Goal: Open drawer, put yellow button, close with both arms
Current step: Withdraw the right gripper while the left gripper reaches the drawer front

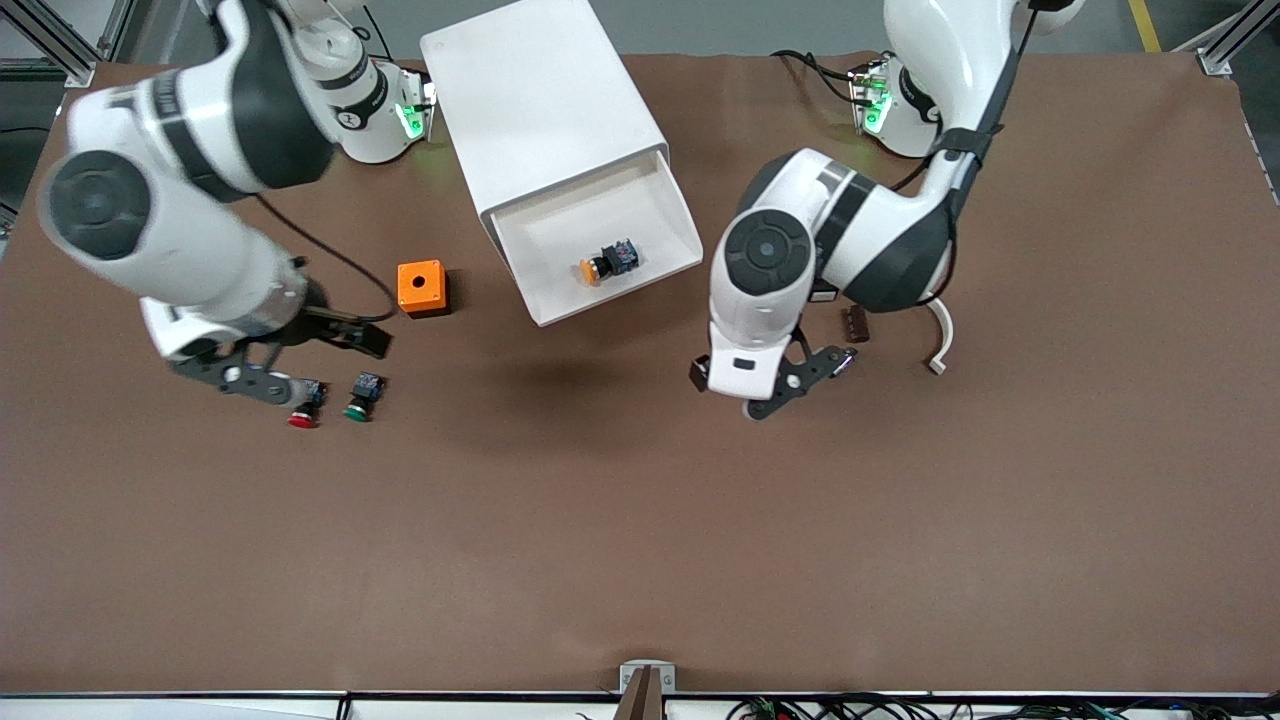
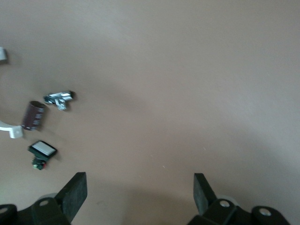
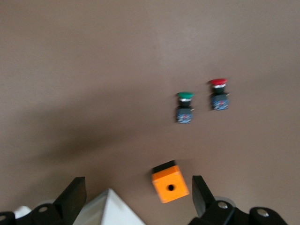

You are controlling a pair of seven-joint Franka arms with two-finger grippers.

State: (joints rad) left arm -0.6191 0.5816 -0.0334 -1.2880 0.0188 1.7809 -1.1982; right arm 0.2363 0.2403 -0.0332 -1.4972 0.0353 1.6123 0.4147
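The white cabinet (image 1: 540,90) lies at the robots' end of the table with its uppermost drawer (image 1: 668,205) pulled open. The yellow button (image 1: 605,262) lies on its side in the drawer. My right gripper (image 1: 310,365) is open and empty, in the air over the table beside the red-capped and green-capped buttons; in the right wrist view (image 3: 139,197) the cabinet's corner (image 3: 110,211) shows between its fingers. My left gripper (image 1: 770,380) is open and empty over bare table at the left arm's end of the drawer; the left wrist view (image 2: 140,194) shows only table between its fingers.
An orange box (image 1: 422,288) with a hole (image 3: 170,186) stands between the cabinet and the right gripper. The red-capped button (image 1: 303,405) and green-capped button (image 1: 360,395) lie nearer the camera. A brown part (image 1: 855,323) and a white curved strip (image 1: 942,340) lie near the left arm.
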